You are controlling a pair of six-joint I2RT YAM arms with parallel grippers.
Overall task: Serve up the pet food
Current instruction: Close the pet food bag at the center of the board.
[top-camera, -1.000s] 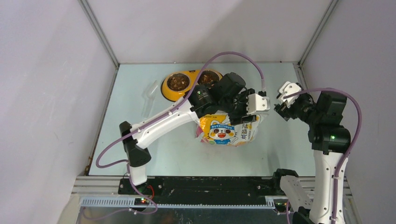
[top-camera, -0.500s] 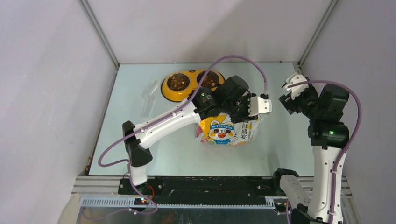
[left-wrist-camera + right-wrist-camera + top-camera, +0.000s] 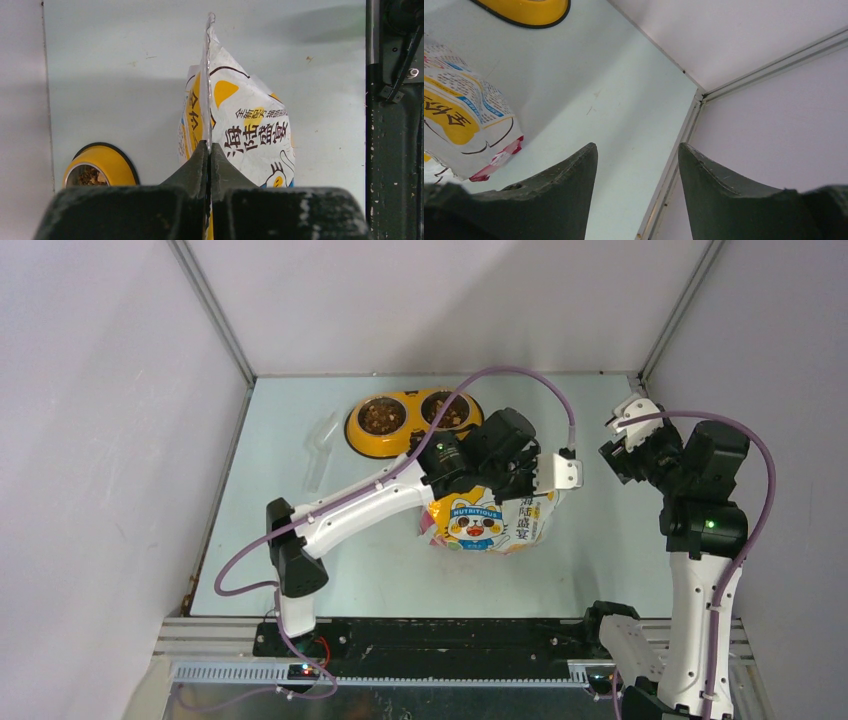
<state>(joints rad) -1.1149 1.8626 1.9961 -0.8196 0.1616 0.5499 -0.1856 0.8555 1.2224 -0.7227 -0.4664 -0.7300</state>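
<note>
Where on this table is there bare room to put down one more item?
Bare: the near strip of the table in front of the bag, and the left side nearer than the scoop. Crowded: the middle, where the left claw pinches the bag's top just before the yellow bowl.

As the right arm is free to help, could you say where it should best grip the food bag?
Likely the free end of its top seam, beyond the left gripper, coming in from the right: it stands upright, thin and flat.
</note>
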